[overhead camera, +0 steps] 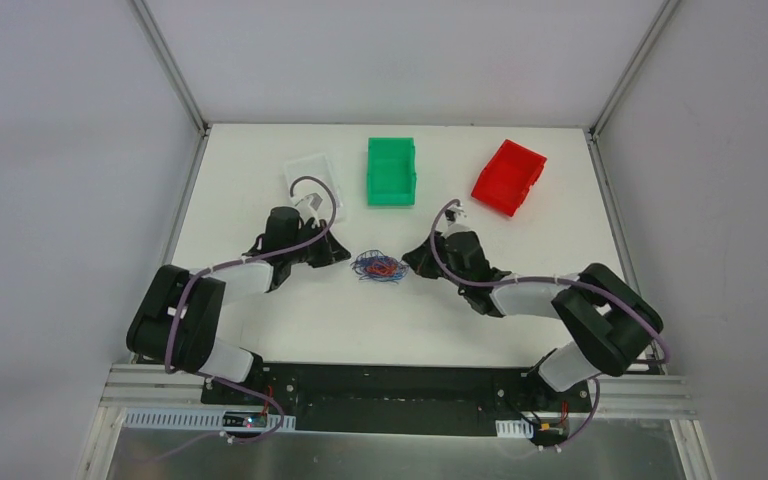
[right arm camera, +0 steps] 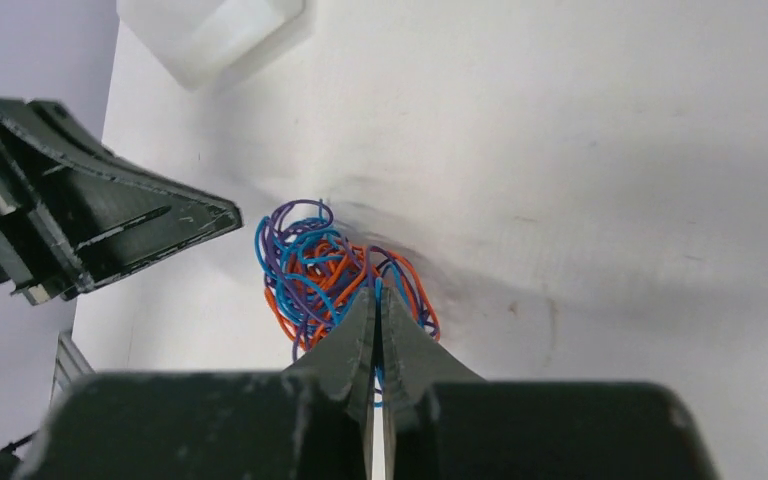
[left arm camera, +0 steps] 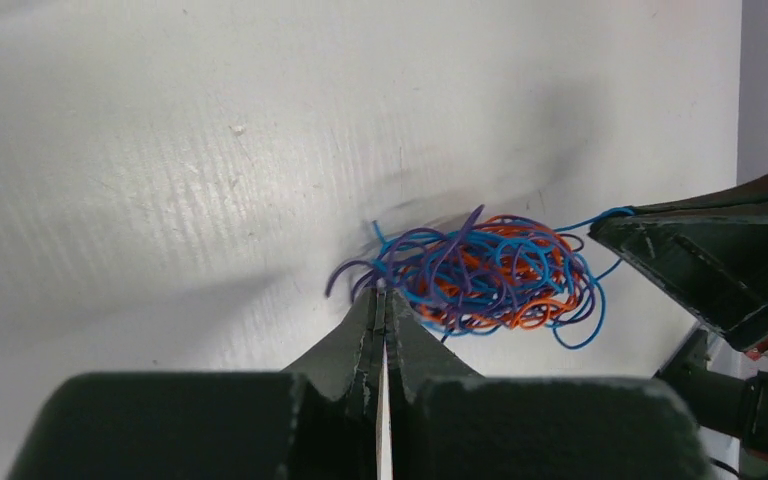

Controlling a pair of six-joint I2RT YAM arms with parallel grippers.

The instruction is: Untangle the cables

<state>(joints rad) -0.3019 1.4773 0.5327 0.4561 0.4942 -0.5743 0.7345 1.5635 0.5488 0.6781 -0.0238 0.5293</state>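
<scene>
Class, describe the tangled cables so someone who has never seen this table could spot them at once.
On the white table, look nearer than the green bin at the far edge. Between the black left gripper and right gripper, both shut but only the right one holding a strand, lies the knot of cables. Nothing else is a ball of hair-thin blue, orange and purple wires.

Cables point(overhead camera: 380, 267): blue, orange-red and purple strands, all mixed. Table point(overhead camera: 360, 320): plain white. Green bin point(overhead camera: 391, 172), red bin point(overhead camera: 508, 177), clear-whitish tray point(overhead camera: 312, 172), all solid with no markings. Arms point(overhead camera: 178, 318): black with white links. Hoses point(overhead camera: 333, 205): lilac.
</scene>
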